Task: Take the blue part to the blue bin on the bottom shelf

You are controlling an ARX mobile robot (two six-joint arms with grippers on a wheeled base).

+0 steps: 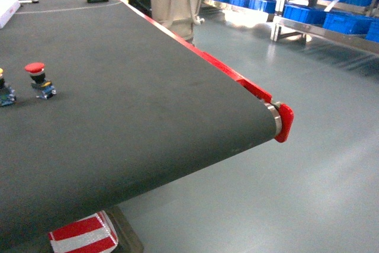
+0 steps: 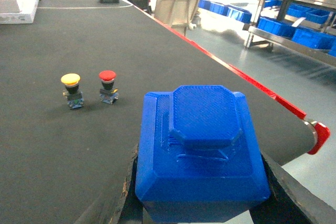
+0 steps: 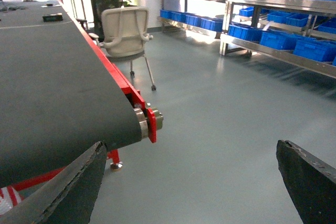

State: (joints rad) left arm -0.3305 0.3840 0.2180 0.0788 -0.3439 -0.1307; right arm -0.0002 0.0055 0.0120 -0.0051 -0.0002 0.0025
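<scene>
My right gripper (image 3: pixel 191 182) has two dark, almost black fingers (image 3: pixel 73 190), one at the bottom left of the right wrist picture and one at the bottom right, and their edges look rough and a bit worn. My left gripper (image 2: pixel 202 211) shows only as dark finger pieces at the bottom of the left wrist picture, with a scuffed, flaky edge on the left one. In the head picture I cannot see my arms.
</scene>
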